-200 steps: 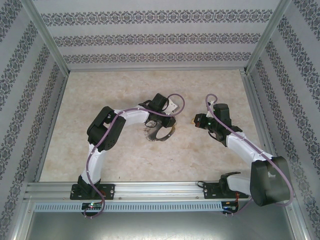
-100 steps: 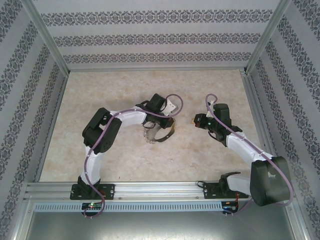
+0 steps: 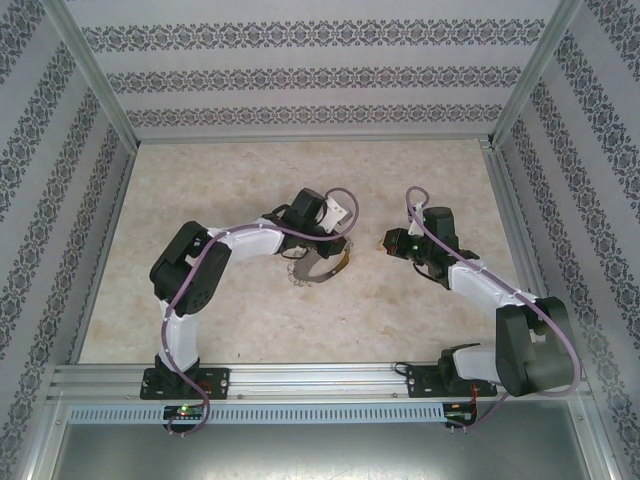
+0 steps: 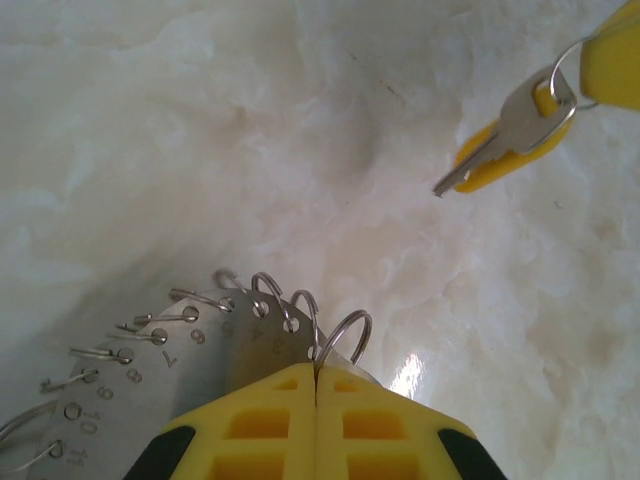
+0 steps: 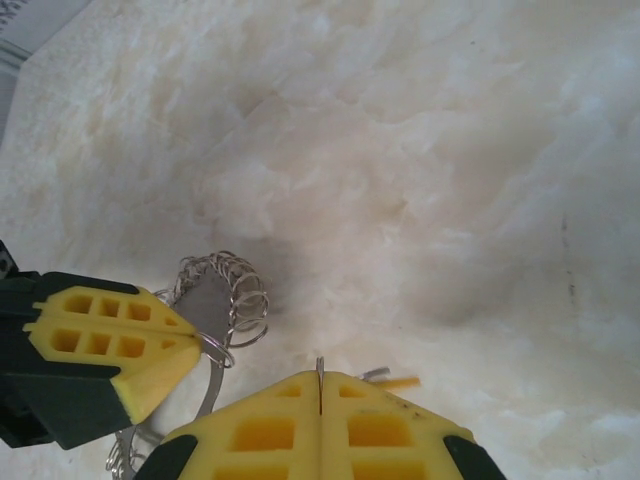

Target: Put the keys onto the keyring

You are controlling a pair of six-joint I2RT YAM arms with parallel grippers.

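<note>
The keyring [image 4: 190, 355] is a grey metal band with numbered holes and small wire rings along its rim. My left gripper [image 4: 316, 368] is shut on its edge and holds it just above the table [image 4: 250, 130]; from above, the keyring [image 3: 315, 268] hangs under the left gripper [image 3: 330, 248]. The key [image 4: 510, 130], silver with a yellow piece behind it, dangles from a small ring pinched by a right fingertip [image 4: 612, 62]. In the right wrist view my right gripper [image 5: 320, 385] is shut, with the key [image 5: 398, 382] peeking past it. The keyring [image 5: 218, 295] lies to its left, a short gap away.
The pale marbled table [image 3: 240, 180] is walled by patterned panels and a metal frame [image 3: 100, 90]. Purple cables loop over both wrists. The two grippers face each other near the table's middle, the right gripper [image 3: 390, 240] to the right of the keyring.
The left arm's elbow has swung left while its gripper stays over the keyring. The right gripper with the key has barely moved.
</note>
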